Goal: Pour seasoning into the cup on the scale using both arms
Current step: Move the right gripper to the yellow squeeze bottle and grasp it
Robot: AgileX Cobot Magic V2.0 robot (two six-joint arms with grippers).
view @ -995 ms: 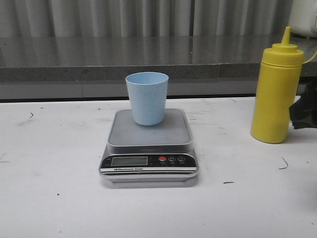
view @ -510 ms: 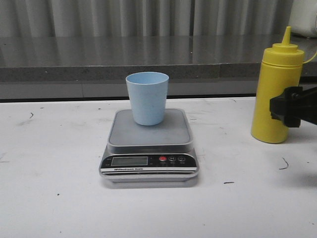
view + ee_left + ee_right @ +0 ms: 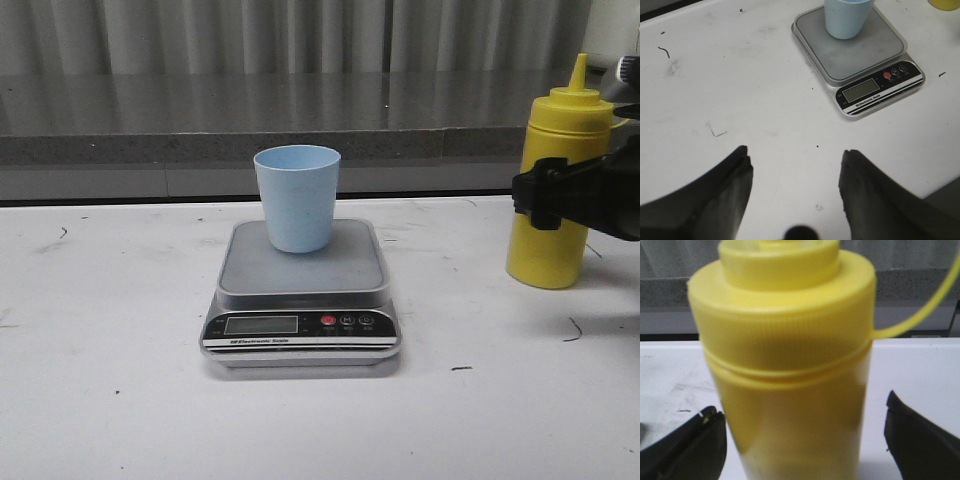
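Right gripper (image 3: 800, 440) straddles the seasoning bottle (image 3: 555, 190) at frame right, jaws wide, apparently untouching; an off-centre close could topple it

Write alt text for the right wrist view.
A yellow bottle fills the frame, standing between the open right gripper's two black fingers, which flank it without touching. A white table lies behind.

You have a white table (image 3: 120, 400) under everything, its top marked with small dark scuffs: one curved mark (image 3: 572, 330) at about 4 o'clock, a short dash (image 3: 461, 368) at 5 o'clock, another squiggle (image 3: 63, 232) at 9 o'clock. At 12 o'clock a grey stone ledge (image 3: 200, 115) runs across, with pale corrugated panelling (image 3: 250, 35) above it.
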